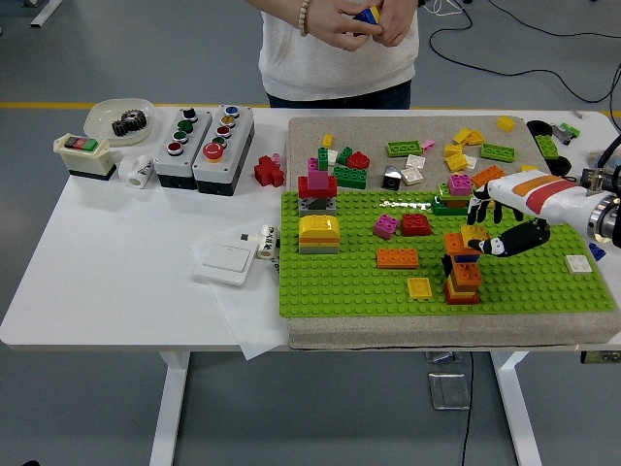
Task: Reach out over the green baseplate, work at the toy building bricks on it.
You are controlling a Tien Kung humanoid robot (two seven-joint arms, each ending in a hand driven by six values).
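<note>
- Right hand (pixel 495 221) in view now: the back is a glossy white shell, smooth and rounded.
- Across that shell run two slanting bands, one orange, one dark red.
- Fingers (pixel 478 208) are black and slim, jointed in short segments.
- Behind the hand, at the wrist (pixel 606 216), there's a grey metal ring, with a dark cable looping up just above it.
- Person (pixel 335 58) at the far side wears a white top, dark trousers, and a pale beaded bracelet (pixel 304 15) on one wrist.
</note>
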